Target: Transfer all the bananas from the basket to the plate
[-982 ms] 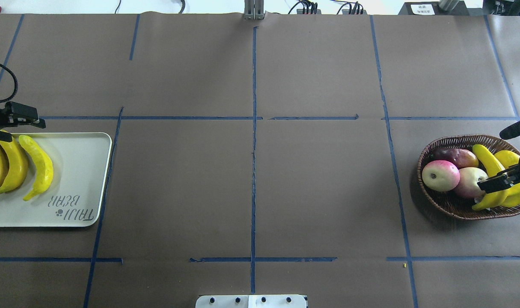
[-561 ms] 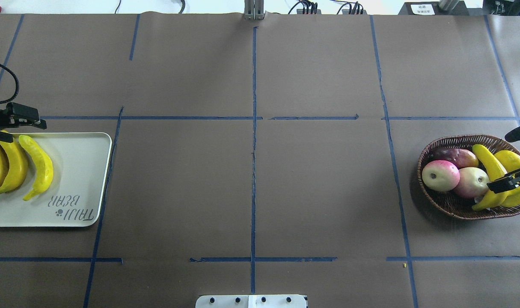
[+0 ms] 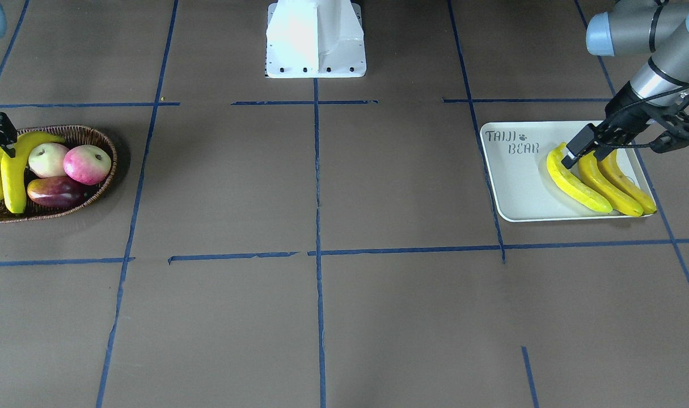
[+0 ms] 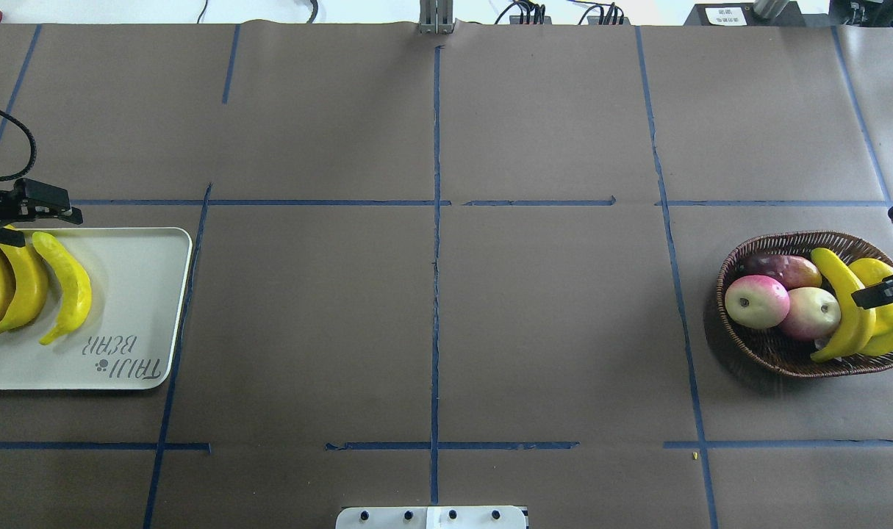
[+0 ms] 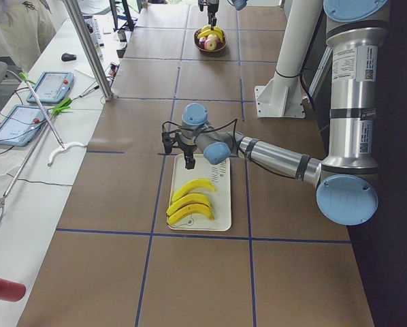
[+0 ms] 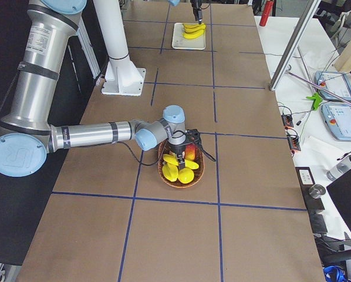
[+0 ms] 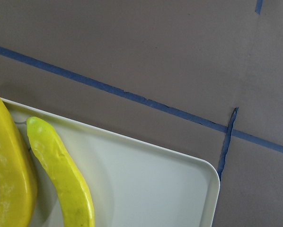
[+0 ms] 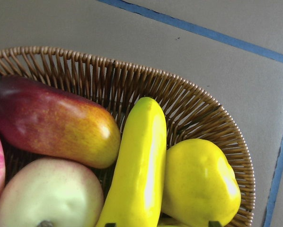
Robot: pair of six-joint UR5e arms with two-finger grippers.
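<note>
Since the earlier overhead frames, the right gripper (image 4: 880, 256) has drawn back toward the table's right edge. This uncovers the full length of the fourth banana (image 4: 847, 305). The left gripper (image 4: 45, 226) has barely shifted.

Table (image 4: 549, 330): flat surface under matte brown paper, divided into rectangles by blue tape lines.

Plate (image 4: 137, 294): smooth off-white rectangular tray with rounded corners and a raised rim, grey "TAIJI BEAR" lettering near one corner. It sits at the table's left end.

Basket (image 4: 755, 353): shallow oval of dark brown woven wicker with a braided rim. It sits at the right end, well apart from the plate.

Three bananas (image 4: 67, 283): long, curved, bright yellow. They lie side by side on the plate with curves nested. The one nearest the lettering has a faintly pebbled skin and a greenish tip.

The fourth banana is smooth and glossy. It lies in the basket between a pale apple (image 4: 810, 312) and the lumpy yellow fruits (image 4: 876, 273), its lower end on the rim.

Other contents: a pink apple (image 4: 756, 301) and an oblong dark red fruit (image 4: 784, 269).

Right gripper: fingers partly open, holding nothing, above the basket's right side (contact with the fruit cannot be judged).

Left gripper: fingers spread, empty, over the stem ends of the plate's bananas.
</note>
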